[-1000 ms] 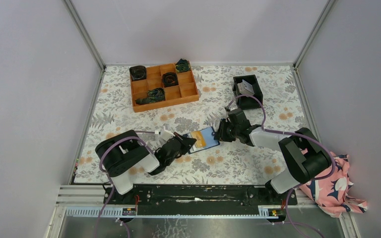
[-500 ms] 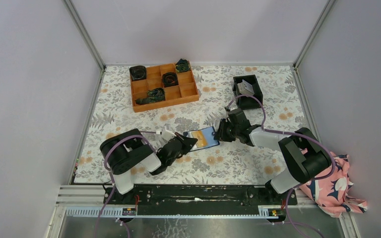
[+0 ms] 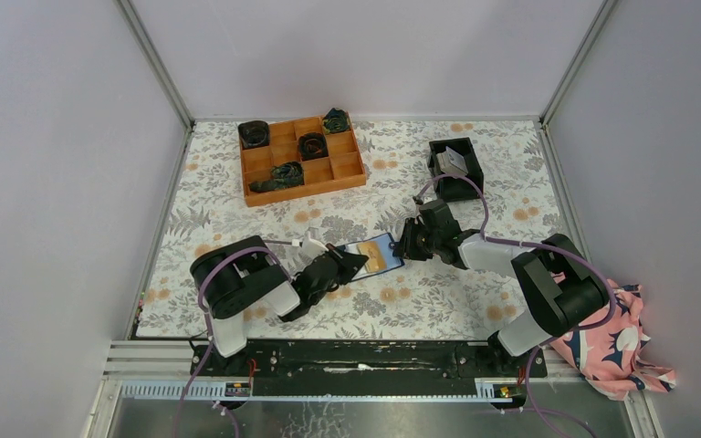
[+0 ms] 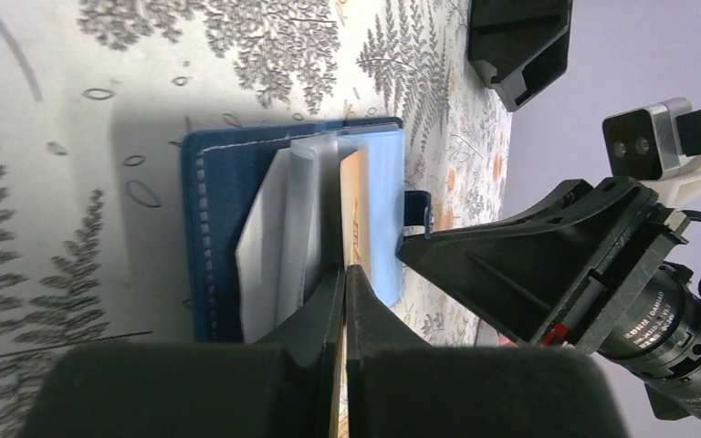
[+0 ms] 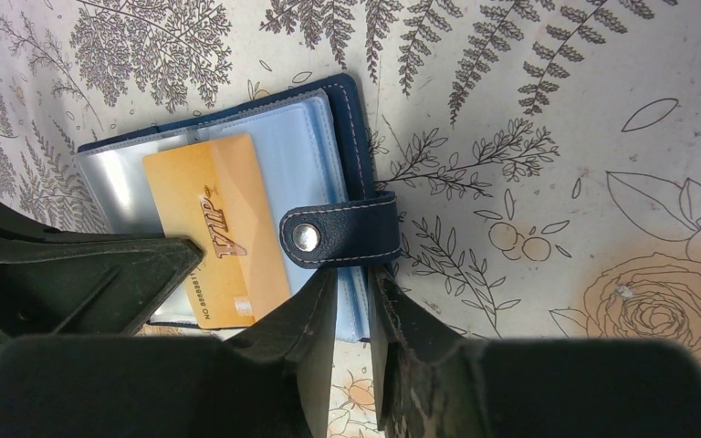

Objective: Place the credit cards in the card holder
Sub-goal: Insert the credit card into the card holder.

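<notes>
The floral table (image 3: 475,301) carries an orange compartment tray (image 3: 351,173) toward 11 o'clock and a black bin (image 3: 456,187) toward 1 o'clock. The left gripper (image 3: 354,263) reaches in from 8 o'clock, its jaws pressed almost together on the edge of a yellow-orange credit card (image 5: 214,219). The right gripper (image 3: 403,246) comes from 3 o'clock, its jaws narrow and pinching the open edge of the card holder (image 3: 388,248) just below the snap tab (image 5: 338,233). The card holder lies open near the table's centre, between both grippers, with the card resting on its clear sleeves.
</notes>
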